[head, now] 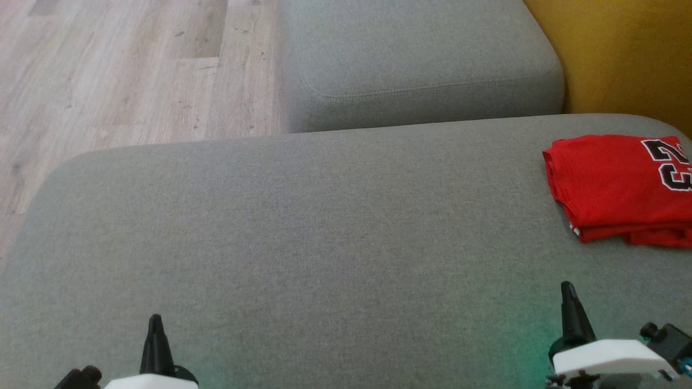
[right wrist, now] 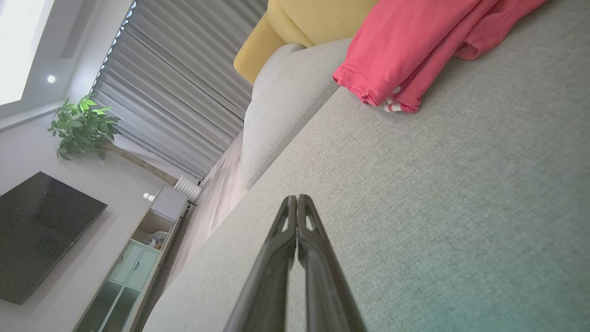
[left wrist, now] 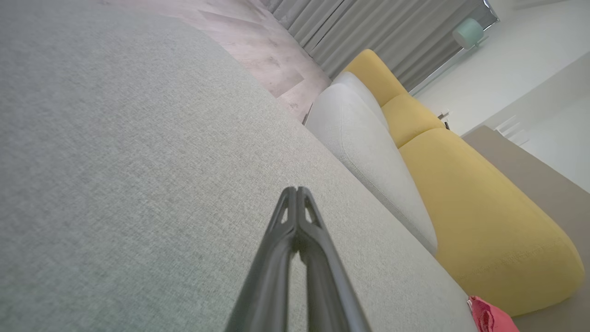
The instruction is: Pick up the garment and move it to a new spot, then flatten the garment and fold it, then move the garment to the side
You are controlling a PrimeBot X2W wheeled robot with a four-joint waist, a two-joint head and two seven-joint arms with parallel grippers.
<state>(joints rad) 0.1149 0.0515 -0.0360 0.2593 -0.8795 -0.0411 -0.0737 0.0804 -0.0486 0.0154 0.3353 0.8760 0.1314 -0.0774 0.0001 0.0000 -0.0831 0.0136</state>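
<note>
Head view first: find the red garment (head: 611, 183) folded on the grey sofa cushion (head: 324, 227), far over at the right, well apart from both hands and cut off by the right edge. Note the left hand (head: 155, 320) at the lower left and the right hand (head: 566, 286) at the lower right, each pinched fully together, gripping nothing, poised over bare cushion.

Judging by the tidy fold and the spot off to one side, looks like the close of the set-aside step. To finish it well:
- Keep both hands clear of the cloth, and avoid sweeping across it.
- Beware of snagging the loose layers along the near edge.
- Check that the whole bundle rests on the cushion and not over its rim; cannot tell here, with the far end out of sight.
- If nudging, press flat against the folded left edge with closed fingers rather than plucking one layer.

As for lie: flat, long axis seemingly running across, left to right, though not certain with the right end unseen. Turns a smooth folded edge left, toward the cushion's middle. Turns stacked open hems, with a scrap of striped trim (right wrist: 392, 107) at the near-left corner, toward the robot. Carries a printed number (head: 673, 165) near the right edge, lying sideways and partly cropped.
</note>
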